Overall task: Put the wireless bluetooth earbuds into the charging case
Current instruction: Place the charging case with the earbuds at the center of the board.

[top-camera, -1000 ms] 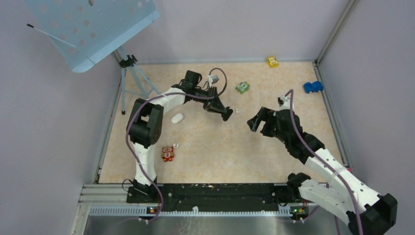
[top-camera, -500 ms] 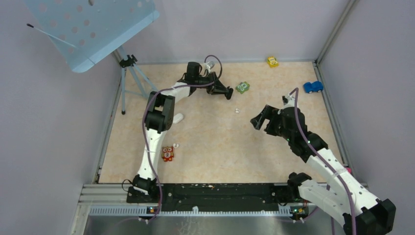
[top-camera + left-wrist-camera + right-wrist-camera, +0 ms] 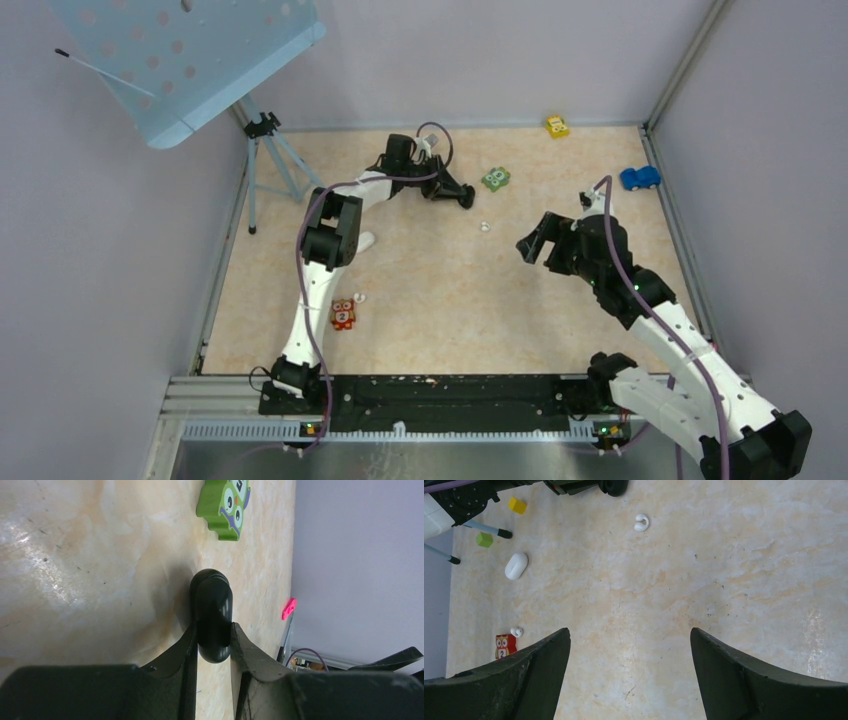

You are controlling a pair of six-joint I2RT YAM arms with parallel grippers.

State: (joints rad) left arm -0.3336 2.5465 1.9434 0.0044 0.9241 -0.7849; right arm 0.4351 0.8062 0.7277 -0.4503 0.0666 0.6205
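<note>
Beige marbled tabletop [image 3: 440,290] is seen under both grippers. A black charging case is clamped between the narrowly set fingers of the left gripper [image 3: 464,196], its rounded end sticking out past their tips; whether it touches the surface cannot be told. Just beyond those fingertips a green owl toy [image 3: 225,507] lies flat, apart from the black case.

The fingers of the right gripper [image 3: 629,635] are spread wide, with nothing between them. Ahead of them a white earbud [image 3: 641,522] lies alone, only open tabletop between it and the fingers. Well off to the side of one finger, the white charging case [image 3: 516,565] is seen, with a red owl block [image 3: 503,646] and a second white earbud [image 3: 516,631] just beside it. A yellow cube [image 3: 516,504] and a green cube [image 3: 484,539] sit near a tripod leg [image 3: 484,528].

From above, the white case is partly covered by the left arm's elbow [image 3: 330,230].

A second earlier the left fingers were just beside the lone white earbud and the white case lay fully exposed; since then they have been carried away to the owl. The right gripper has shifted only slightly.
</note>
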